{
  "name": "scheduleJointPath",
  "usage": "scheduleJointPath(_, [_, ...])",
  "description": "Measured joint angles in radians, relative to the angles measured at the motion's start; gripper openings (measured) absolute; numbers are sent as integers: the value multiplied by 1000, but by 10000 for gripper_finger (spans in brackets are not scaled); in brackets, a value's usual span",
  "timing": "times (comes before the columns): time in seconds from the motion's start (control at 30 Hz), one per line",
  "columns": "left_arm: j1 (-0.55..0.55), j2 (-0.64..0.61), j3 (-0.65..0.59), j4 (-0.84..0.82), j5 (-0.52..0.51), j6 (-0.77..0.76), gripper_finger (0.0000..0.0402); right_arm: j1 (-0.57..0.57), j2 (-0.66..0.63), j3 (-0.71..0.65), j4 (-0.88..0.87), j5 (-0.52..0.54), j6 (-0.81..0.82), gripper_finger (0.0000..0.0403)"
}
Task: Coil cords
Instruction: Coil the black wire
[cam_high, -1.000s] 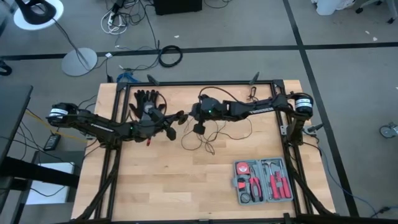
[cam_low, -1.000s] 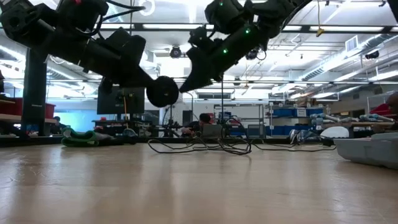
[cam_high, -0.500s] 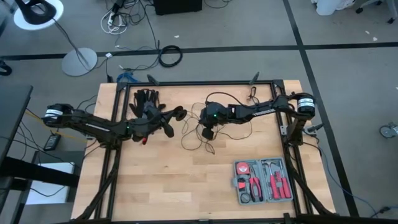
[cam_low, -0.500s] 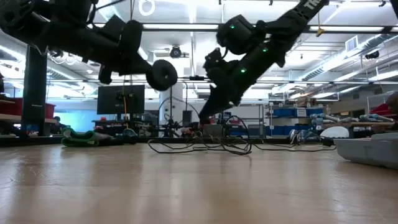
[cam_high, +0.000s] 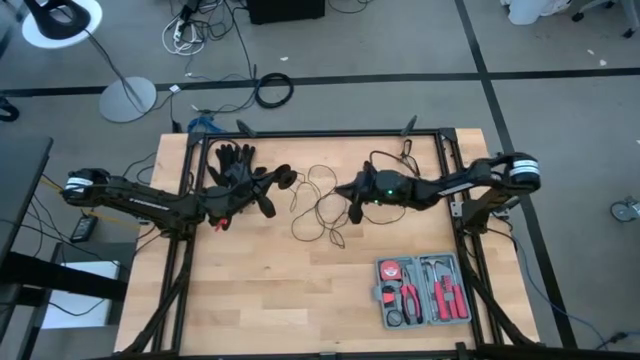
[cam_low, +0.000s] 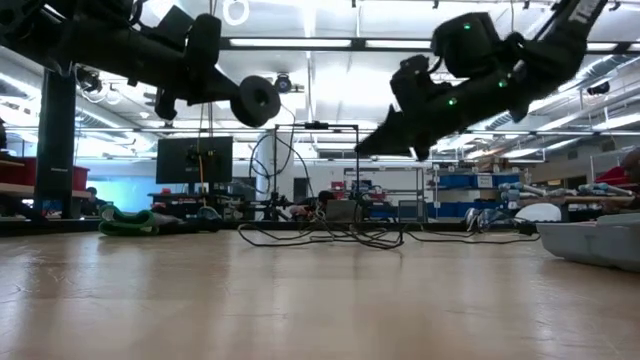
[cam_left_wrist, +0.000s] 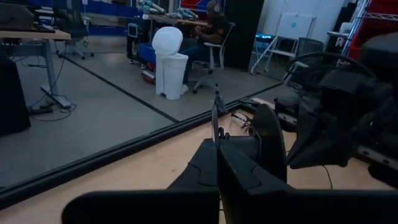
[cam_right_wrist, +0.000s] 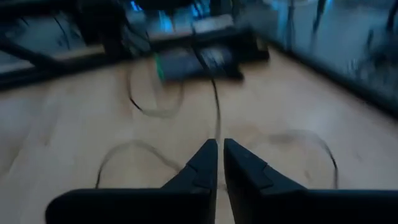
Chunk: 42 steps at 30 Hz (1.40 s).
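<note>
- While the left hand (cam_high: 283, 180) stays clamped on the disc (cam_low: 257, 101), the right hand (cam_high: 352, 192) pinches the wire (cam_high: 322, 196) above the table (cam_high: 280, 290).
- Next, I judge: loop slack round.

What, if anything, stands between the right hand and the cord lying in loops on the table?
Nothing visible does. The right hand hovers at the right edge of the cord, with open air below it. The glove and the tool case lie well aside. The left hand holds the disc end up.
</note>
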<state>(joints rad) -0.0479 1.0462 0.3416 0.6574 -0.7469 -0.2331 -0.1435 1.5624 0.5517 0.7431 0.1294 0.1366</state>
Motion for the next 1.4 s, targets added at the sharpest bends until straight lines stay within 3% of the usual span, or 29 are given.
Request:
scheduleJointPath(0.1, [0, 0, 0, 4, 1, -3, 0, 11, 96, 10, 137, -2, -30, 46])
scheduleJointPath(0.3, [0, 0, 0, 4, 13, -6, 0, 10, 281, 149, 152, 5, -112, 97])
scheduleJointPath(0.43, [0, 0, 0, 4, 18, -6, 0, -10, 325, 233, 158, 61, -131, 124])
scheduleJointPath(0.63, [0, 0, 0, 3, 19, -9, 0, -30, 335, 307, 62, 61, -165, 140])
scheduleJointPath(0.83, [0, 0, 0, 3, 19, -9, 0, -31, 335, 332, -55, 50, -156, 121])
scheduleJointPath(0.97, [0, 0, 0, 9, 19, -8, 0, -29, 335, 332, -126, 50, -128, 35])
scheduleJointPath(1.13, [0, 0, 0, 32, 0, -7, 0, -17, 282, 331, -319, 60, -60, 6])
scheduleJointPath(1.27, [0, -6, 0, 32, -4, -6, 0, 1, 190, 332, -637, 84, -6, 4])
scheduleJointPath(1.4, [0, -6, 0, 27, -20, -6, 0, 39, 67, 332, -965, 178, 61, 2])
